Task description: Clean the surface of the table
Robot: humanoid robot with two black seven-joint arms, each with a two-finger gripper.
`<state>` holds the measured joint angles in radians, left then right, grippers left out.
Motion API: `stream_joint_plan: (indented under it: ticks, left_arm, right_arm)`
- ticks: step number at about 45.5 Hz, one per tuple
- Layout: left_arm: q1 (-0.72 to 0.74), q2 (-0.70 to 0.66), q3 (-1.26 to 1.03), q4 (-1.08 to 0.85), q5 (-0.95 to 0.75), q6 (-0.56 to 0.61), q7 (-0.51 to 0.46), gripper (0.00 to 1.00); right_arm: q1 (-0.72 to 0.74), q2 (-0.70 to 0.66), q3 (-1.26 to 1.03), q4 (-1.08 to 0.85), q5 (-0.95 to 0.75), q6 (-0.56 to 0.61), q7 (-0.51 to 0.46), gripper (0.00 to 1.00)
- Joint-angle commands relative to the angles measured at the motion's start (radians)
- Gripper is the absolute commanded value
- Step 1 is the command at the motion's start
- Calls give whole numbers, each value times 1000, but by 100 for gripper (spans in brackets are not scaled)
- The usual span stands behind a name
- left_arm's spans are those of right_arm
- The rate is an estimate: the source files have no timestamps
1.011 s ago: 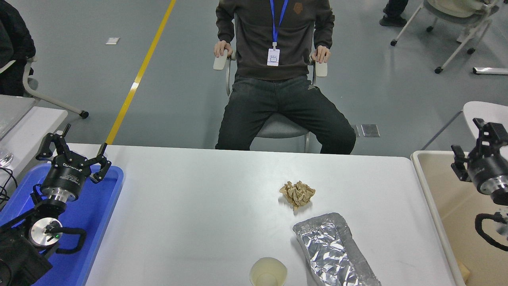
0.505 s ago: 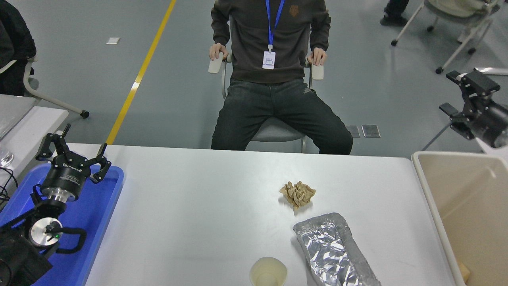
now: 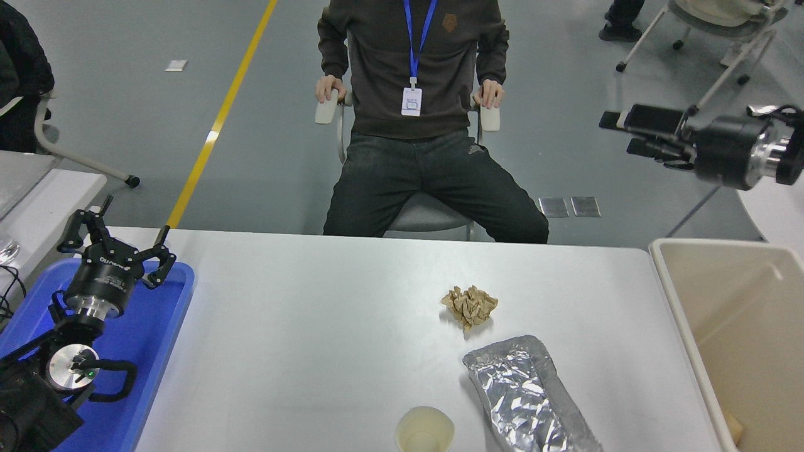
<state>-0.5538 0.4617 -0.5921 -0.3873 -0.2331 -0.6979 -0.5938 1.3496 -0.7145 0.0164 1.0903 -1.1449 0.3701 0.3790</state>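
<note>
**Three light scraps to lift from my counter**

The counter (image 3: 314,351) is wide below me. Nearest is a paper cup (image 3: 424,432), empty, easy to crush. Right of it, foil wrapper (image 3: 524,392), thin, slippery; I would pinch its edge. Farther, crumpled paper (image 3: 470,306), soft. At right, beige bin (image 3: 681,314) looks nearly empty. My left jaws (image 3: 119,242) are spread over the blue tray (image 3: 160,339); my right jaws (image 3: 634,132), high up, seem spread.

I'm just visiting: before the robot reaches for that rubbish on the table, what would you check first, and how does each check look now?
1. Rubbish on the table surface: crumpled paper, foil wrapper, paper cup all uncovered: ok.
2. Beige bin open at the table's right edge: ok.
3. Right gripper carrying nothing: ok.
4. Its jaws open enough: ok.
5. Left gripper parked over the blue tray, jaws open: ok.
6. Seated person with hands off the table: ok.
</note>
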Motion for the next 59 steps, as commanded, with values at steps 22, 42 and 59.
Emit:
stream_joint_plan:
  ticks: [22,42,59]
  left_arm:
    - [0,0,0,-1,0,0,-1,100]
    - [0,0,0,1,0,0,0,100]
    - [0,0,0,-1,0,0,-1,100]
  right_arm:
    - [292,517,-648,-53,-101,7,4,99]
    - [313,556,-667,143,-110,128,6,99]
    - [256,701,-624,138,-99,122,3,99]
